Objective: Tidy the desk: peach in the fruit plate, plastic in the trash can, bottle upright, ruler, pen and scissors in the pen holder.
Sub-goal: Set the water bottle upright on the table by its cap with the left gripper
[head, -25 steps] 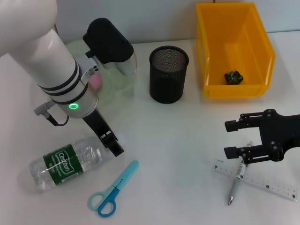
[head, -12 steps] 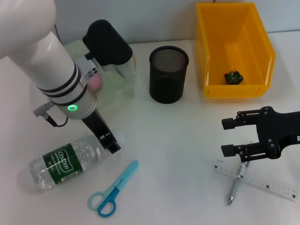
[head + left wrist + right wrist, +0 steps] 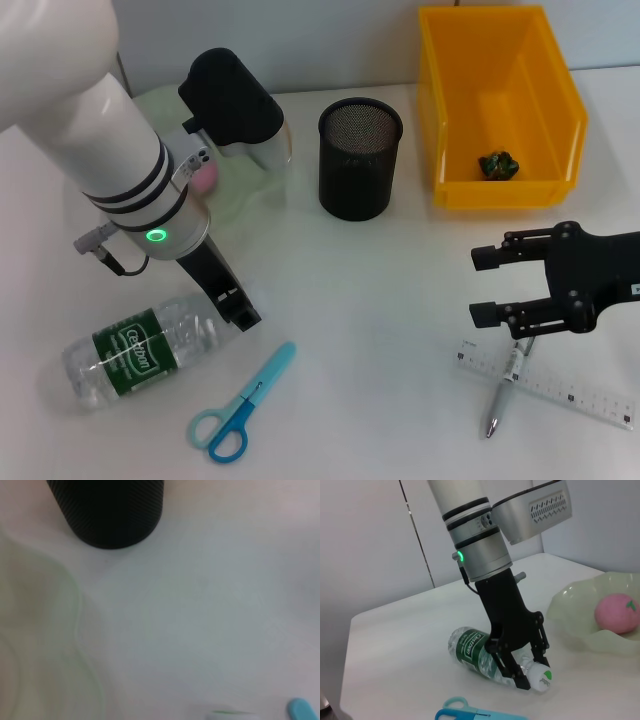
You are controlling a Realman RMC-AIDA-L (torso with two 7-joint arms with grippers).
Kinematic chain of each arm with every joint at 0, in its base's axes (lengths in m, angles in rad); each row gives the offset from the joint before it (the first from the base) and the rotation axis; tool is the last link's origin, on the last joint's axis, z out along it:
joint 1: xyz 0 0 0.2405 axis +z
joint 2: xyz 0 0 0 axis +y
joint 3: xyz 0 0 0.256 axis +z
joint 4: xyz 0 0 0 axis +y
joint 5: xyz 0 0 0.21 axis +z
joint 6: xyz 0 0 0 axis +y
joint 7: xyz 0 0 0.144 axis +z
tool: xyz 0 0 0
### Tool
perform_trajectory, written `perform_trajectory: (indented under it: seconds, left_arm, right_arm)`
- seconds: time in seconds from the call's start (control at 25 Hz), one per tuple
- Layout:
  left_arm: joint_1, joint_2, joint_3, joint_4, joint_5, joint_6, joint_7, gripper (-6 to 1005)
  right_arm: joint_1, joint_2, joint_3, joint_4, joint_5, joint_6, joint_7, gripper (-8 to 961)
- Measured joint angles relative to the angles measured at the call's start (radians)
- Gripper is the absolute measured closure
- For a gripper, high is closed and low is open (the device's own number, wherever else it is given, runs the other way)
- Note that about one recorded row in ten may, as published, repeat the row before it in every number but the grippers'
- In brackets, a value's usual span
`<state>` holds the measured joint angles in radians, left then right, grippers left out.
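Compared with a second earlier, the right gripper (image 3: 486, 285) had slid a bit away from the desk's near edge and toward the middle, but it still covered the top of the pen (image 3: 503, 394), and its fingers stayed spread apart with nothing between them. The left gripper (image 3: 238, 305) barely shifted and was still down at the neck end of the bottle (image 3: 140, 346), which lay on its side near the front left corner of the desk (image 3: 380, 290). The head view only showed a dark finger there, but the right wrist view showed the fingers (image 3: 506, 669) standing either side of the bottle's neck just behind the white cap (image 3: 540, 677); I couldn't tell if they were actually squeezing it or just straddling it. That view also caught the peach (image 3: 617, 612) sitting in the pale green fruit plate (image 3: 580, 615), mostly hidden by the arm from above. The left wrist view only gave the base of the black mesh pen holder (image 3: 107, 510), a large part of the plate, the edge of the bottle cap and the tip of the scissors. The scissors (image 3: 243, 403) lay by the front edge, just beside the bottle. The ruler (image 3: 550, 385) lay under the pen near the front right corner. The crumpled plastic (image 3: 498, 164) sat inside the yellow bin (image 3: 445, 120) at the back right.
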<state>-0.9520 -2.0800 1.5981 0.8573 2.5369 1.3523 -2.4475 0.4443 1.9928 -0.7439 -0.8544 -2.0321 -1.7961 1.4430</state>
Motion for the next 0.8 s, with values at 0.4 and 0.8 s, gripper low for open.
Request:
perform_trajectory:
  seconds: [0.4,0.8]
  left_arm:
    - [0.037,0.001,0.001,0.074,-0.002,0.011,0.003,531]
    - [0.087,0.009,-0.064,0.213,0.005,0.095,-0.002,548]
  right_arm:
    - [0.003,0.000,0.000,0.000,0.001,0.004,0.001,218]
    - [0.002,-0.002,0.001,-0.001,0.001,0.006,0.005,218]
